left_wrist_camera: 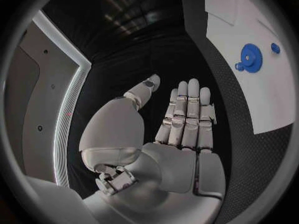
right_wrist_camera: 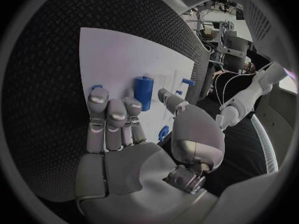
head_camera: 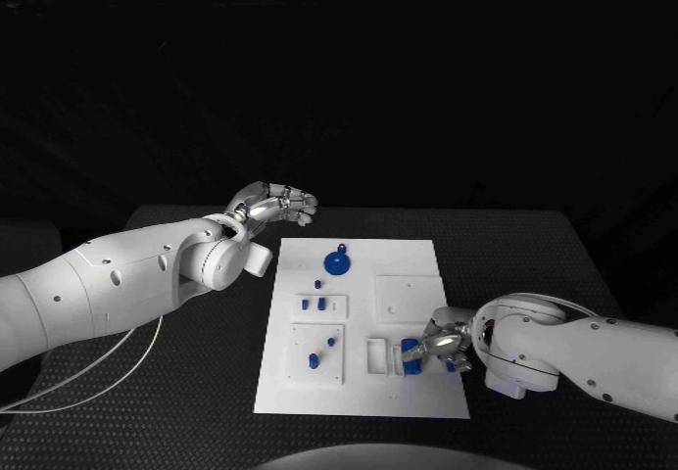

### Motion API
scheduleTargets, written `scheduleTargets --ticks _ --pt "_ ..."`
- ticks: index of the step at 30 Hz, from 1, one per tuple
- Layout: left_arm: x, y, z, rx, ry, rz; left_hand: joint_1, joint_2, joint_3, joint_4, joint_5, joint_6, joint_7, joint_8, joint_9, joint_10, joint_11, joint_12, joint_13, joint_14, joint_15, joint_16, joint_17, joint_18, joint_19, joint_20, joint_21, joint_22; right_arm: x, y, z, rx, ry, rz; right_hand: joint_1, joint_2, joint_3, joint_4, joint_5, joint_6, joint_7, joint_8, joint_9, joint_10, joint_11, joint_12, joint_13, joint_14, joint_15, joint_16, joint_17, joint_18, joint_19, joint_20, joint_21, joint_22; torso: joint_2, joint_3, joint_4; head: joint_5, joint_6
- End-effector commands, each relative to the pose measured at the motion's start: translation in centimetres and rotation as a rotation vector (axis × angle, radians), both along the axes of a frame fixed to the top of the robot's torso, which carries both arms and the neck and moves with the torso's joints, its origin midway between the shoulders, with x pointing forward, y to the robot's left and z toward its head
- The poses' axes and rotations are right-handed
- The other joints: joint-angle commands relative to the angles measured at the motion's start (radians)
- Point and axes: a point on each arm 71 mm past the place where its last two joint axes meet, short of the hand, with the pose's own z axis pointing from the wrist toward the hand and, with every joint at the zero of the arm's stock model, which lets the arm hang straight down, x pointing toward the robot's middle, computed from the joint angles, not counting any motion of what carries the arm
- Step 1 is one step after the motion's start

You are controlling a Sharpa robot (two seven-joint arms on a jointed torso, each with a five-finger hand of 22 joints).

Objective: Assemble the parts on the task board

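**Right hand works at the board's near edge while the left waits**

At the far left corner of the task board [head_camera: 410, 257], the left hand [head_camera: 277, 205] hangs just off the board over the black table [head_camera: 169, 392]. The left wrist view shows its fingers [left_wrist_camera: 187, 115] straight, spread and holding nothing.

On the board, a blue gear [head_camera: 338, 262] lies near the far edge with a small blue peg [head_camera: 342, 245] just beyond it. Toward the left edge sit one small blue pin [head_camera: 319, 285] and, nearer, a raised white block with blue parts [head_camera: 320, 305]. Near the near left corner, another white square [head_camera: 316, 354] carries two blue pegs [head_camera: 326, 344].

Near the near right corner, the right hand [head_camera: 438, 345] hovers over a blue cylinder [right_wrist_camera: 144, 92] beside a white bracket [head_camera: 377, 355]. Its fingers lie extended next to the cylinder; whether they have hold of it cannot be told.

The step appears to be seating this cylinder. It would go best with a firm pinch, the part kept upright and lowered straight into its socket. The bracket stands close and could catch the fingers, and the hand's own bulk hides the socket from above.
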Motion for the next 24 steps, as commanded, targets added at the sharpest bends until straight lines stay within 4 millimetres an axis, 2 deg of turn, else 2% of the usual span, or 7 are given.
scheduleTargets --ticks 1,9,12,18,24 --pt "-0.07 -0.24 0.11 -0.014 -0.002 -0.017 -0.008 -0.001 0.001 0.005 -0.002 -0.007 0.000 0.003 -0.001 -0.010 0.000 0.001 -0.001 0.004 0.002 -0.006 0.001 -0.001 0.001 0.001 -0.007 0.001 0.00 0.07 -0.31 -0.024 -0.004 0.019 -0.007 0.008 0.002 0.002 0.003 0.004 0.007 -0.008 -0.005 -0.026 -0.002 0.005 0.002 0.006 0.002 0.003 0.002 0.045 0.003 -0.011 0.006 0.020 0.000 0.0010 -0.0012 0.004 -0.003" --pt "-0.14 -0.32 0.13 -0.016 -0.001 -0.020 -0.009 -0.001 0.001 0.006 -0.002 -0.007 0.000 0.004 -0.002 -0.010 0.000 0.001 -0.001 0.005 0.002 -0.007 0.002 -0.001 0.001 0.001 -0.008 0.002 0.02 0.51 -0.86 -0.022 -0.010 0.012 -0.005 0.020 0.004 -0.010 0.003 0.008 0.007 -0.010 -0.005 -0.026 -0.002 0.004 0.005 0.006 0.002 0.002 0.005 0.045 0.000 -0.011 0.010 0.020 0.001 0.0016 -0.0023 0.011 -0.006" --pt "-0.14 -0.31 0.13 -0.016 0.000 -0.020 -0.009 0.000 0.001 0.007 -0.002 -0.007 0.000 0.004 -0.002 -0.010 0.000 0.001 -0.001 0.005 0.002 -0.007 0.003 -0.001 0.001 0.001 -0.008 0.002 0.09 0.65 -0.95 -0.022 -0.015 0.010 -0.005 0.032 0.004 -0.019 0.003 0.012 0.007 -0.010 -0.004 -0.026 -0.002 0.004 0.006 0.007 0.002 0.001 0.007 0.045 -0.002 -0.010 0.012 0.020 0.000 0.0021 -0.0030 0.012 -0.007" --pt "-0.15 -0.35 0.12 -0.016 0.001 -0.022 -0.010 0.000 0.001 0.007 -0.002 -0.007 0.000 0.004 -0.002 -0.010 0.000 0.001 -0.002 0.005 0.002 -0.008 0.003 -0.001 0.001 0.001 -0.008 0.002 0.12 0.70 -0.94 -0.019 -0.021 0.004 0.002 0.071 0.003 -0.068 0.002 0.024 0.004 -0.013 -0.003 -0.022 -0.004 0.002 0.010 0.008 0.001 -0.001 0.013 0.045 -0.008 -0.007 0.020 0.020 0.000 0.0012 -0.0020 0.014 -0.010" --pt "-0.14 -0.30 0.12 -0.015 0.002 -0.020 -0.009 0.000 0.002 0.007 -0.002 -0.007 0.000 0.004 -0.002 -0.010 0.000 0.001 -0.002 0.005 0.002 -0.008 0.004 -0.001 0.001 0.001 -0.008 0.002 0.08 0.76 -0.91 -0.012 -0.021 -0.003 -0.001 0.080 0.015 -0.093 0.002 0.034 0.003 -0.014 -0.003 -0.018 -0.005 -0.001 0.012 0.010 0.000 -0.003 0.016 0.045 -0.010 -0.004 0.024 0.019 0.000 0.0010 -0.0030 0.016 -0.011"
